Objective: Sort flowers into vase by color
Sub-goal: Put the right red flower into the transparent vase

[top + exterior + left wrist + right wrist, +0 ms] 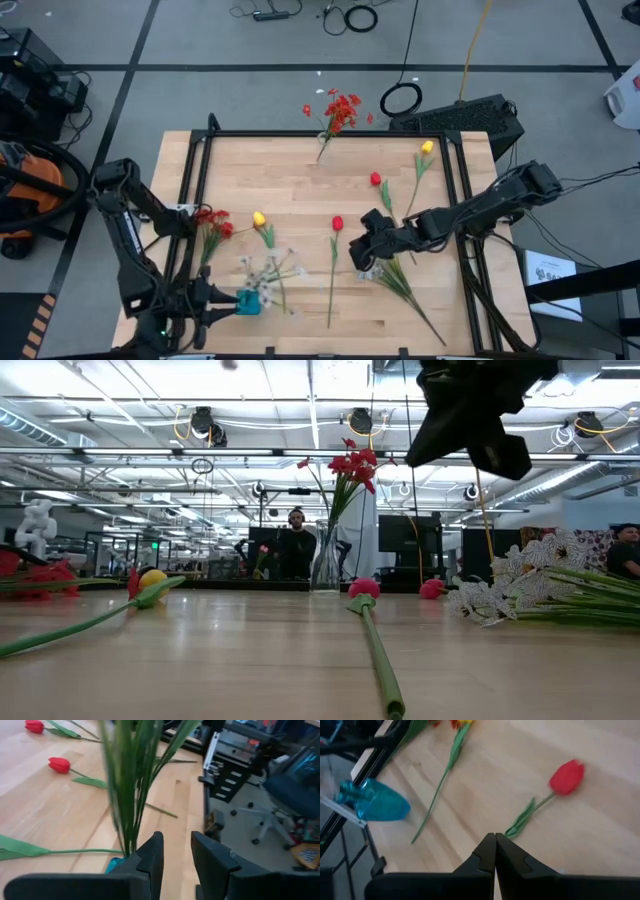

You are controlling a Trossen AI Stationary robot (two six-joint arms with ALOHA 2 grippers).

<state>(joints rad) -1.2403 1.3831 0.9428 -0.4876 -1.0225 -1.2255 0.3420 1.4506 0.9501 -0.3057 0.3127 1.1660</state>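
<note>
My left gripper [222,303], fingers apart, sits at the table's near left edge beside a blue vase [249,302] holding white blossoms [268,270]. My right gripper [362,255], fingers together, hovers near a red tulip [337,223] lying mid-table.

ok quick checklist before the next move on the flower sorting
1. Left gripper open beside the green stems: ok.
2. White spray in the teal vase: ok.
3. Right gripper shut and empty above the table: ok.
4. Red tulip lies unobstructed ahead of the right gripper: ok.
5. Clear vase with the red cluster upright: ok.
</note>
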